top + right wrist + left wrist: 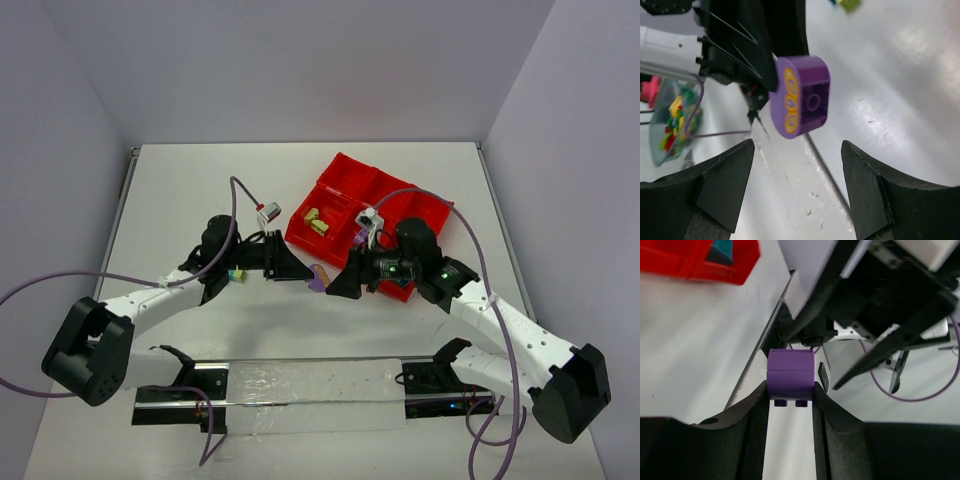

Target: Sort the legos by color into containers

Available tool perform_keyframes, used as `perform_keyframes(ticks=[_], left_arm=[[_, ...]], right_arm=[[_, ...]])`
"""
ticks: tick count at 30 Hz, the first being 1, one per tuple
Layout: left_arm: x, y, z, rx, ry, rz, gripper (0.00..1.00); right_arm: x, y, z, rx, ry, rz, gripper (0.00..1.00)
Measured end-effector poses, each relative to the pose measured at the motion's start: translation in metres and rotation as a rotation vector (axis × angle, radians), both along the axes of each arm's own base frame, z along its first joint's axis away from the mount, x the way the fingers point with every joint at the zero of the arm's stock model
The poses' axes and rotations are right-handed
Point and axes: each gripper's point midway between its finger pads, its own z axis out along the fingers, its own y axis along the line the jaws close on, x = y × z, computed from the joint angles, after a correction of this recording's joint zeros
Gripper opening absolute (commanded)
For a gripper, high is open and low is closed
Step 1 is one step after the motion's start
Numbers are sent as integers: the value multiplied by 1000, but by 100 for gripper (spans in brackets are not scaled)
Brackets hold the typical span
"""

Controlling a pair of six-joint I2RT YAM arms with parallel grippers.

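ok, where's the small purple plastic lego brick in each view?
Top external: small purple plastic lego brick at centre, just in front of the red plastic tray.
Left wrist: lower centre, clamped between that camera's own jaws.
Right wrist: centre, above that camera's open jaws.
Shared landmark: the left gripper holding it shows in all three views.

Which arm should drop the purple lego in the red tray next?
Probably right: the left gripper clamps the purple lego beside the red tray; the right gripper is open and empty, ready to take it over.
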Motion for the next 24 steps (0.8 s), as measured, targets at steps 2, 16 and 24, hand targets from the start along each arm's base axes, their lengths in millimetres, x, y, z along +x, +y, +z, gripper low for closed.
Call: perform_keyframes(ticks=[2, 16, 24], left_arm=[[-3, 0, 10, -29, -36, -22, 0], [-17, -2, 31, -97, -119, -93, 0], [-22, 0, 41, -126, -160, -117, 0]], right_arm=[[-7, 3, -8, 15, 43, 37, 78], [-15, 25, 13, 186, 62, 200, 62], [-15, 28, 20, 224, 75, 220, 40]])
